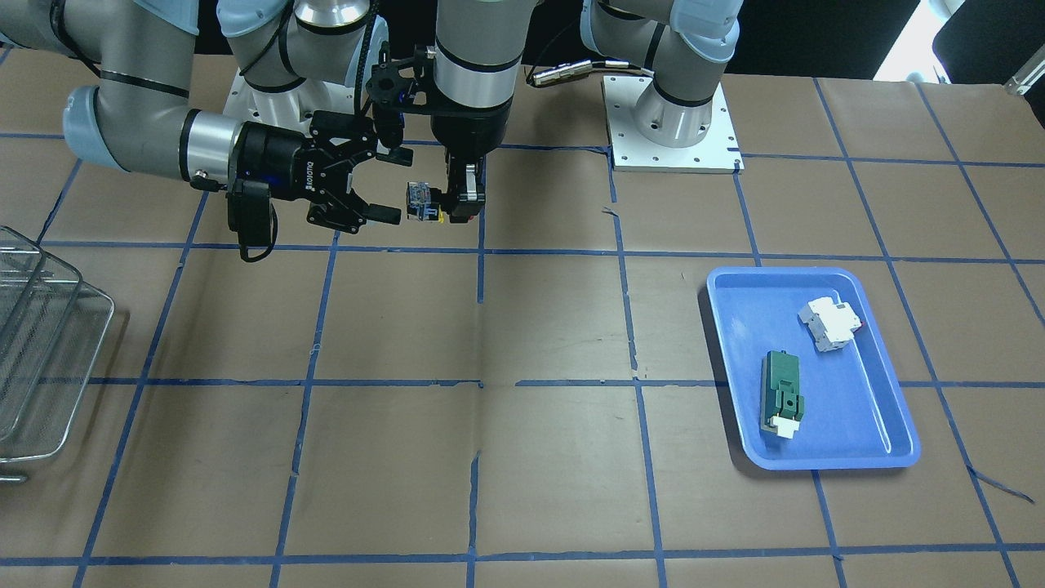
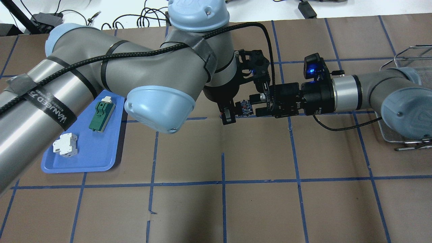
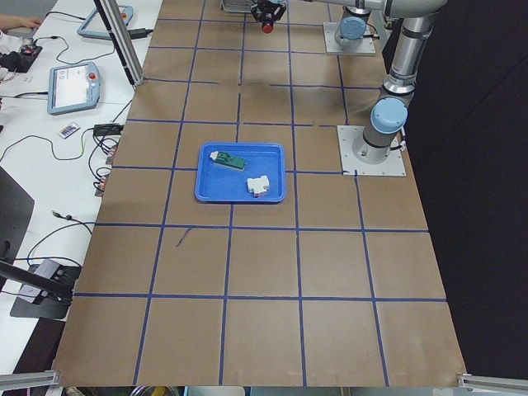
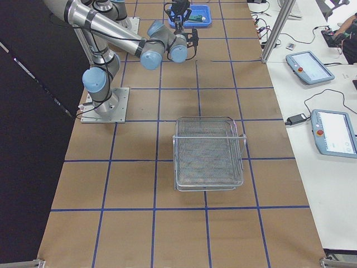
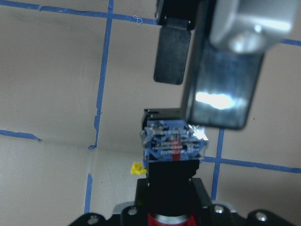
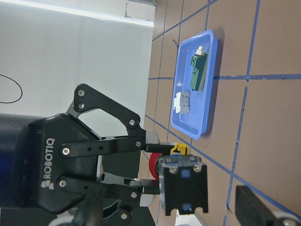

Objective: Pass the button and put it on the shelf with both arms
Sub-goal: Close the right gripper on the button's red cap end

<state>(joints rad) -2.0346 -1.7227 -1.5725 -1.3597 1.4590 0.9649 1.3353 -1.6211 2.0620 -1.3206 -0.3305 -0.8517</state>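
The button [image 1: 420, 201] hangs in the air over the table's middle, on the robot's side. The left gripper [image 1: 460, 204] points down and pinches it on the dark body, close to the red cap [image 5: 164, 219]. The blue-white block [image 5: 174, 143] juts out sideways, free of any grip.

In the overhead view the right gripper [image 2: 257, 104] lies level at the button's 3 o'clock. Its fingers are spread and the tips are just beside the block; whether they already bracket it cannot be told. The shelf [image 4: 209, 156] stands farther out at 3 o'clock, and the tray [image 2: 98, 152] sits at 9 o'clock.

The button looks light and rigid, being hard plastic, so a modest squeeze should hold it without crushing it. Its smooth sides are probably slippery, and so small a piece may twist between two pads.

The block's flat, opposite faces seem the best hold for the right gripper, since they are parallel and well clear of the left fingers. The round cap would likely roll. The small terminals on the block's end look like the delicate parts, so the pads are best kept off them.
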